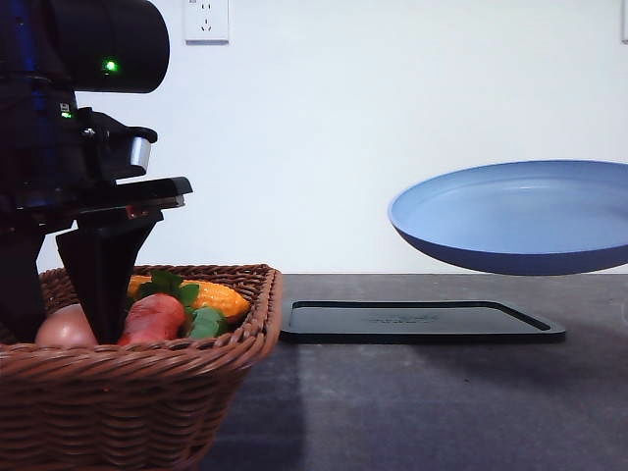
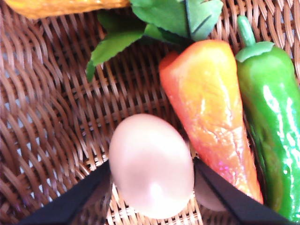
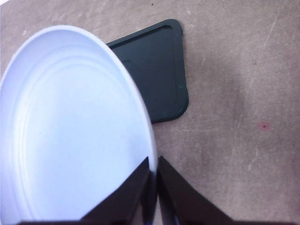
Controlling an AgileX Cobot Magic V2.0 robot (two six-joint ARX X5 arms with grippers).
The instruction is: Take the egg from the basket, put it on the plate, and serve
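The pinkish egg (image 2: 151, 165) lies on the floor of the wicker basket (image 1: 147, 392) at the front left. My left gripper (image 2: 151, 192) reaches down into the basket, and its black fingers (image 2: 79, 201) touch the egg on both sides. From the front, the egg (image 1: 65, 328) shows between the two fingers of the left gripper (image 1: 61, 312). The light-blue plate (image 1: 520, 216) hangs level in the air at the right, above the table. My right gripper (image 3: 153, 187) is shut on the rim of the plate (image 3: 70, 140).
An orange-red carrot (image 2: 211, 117) with green leaves and a green pepper (image 2: 274, 122) lie beside the egg in the basket. A flat black tray (image 1: 422, 321) rests on the dark table (image 1: 442, 412) under and left of the plate.
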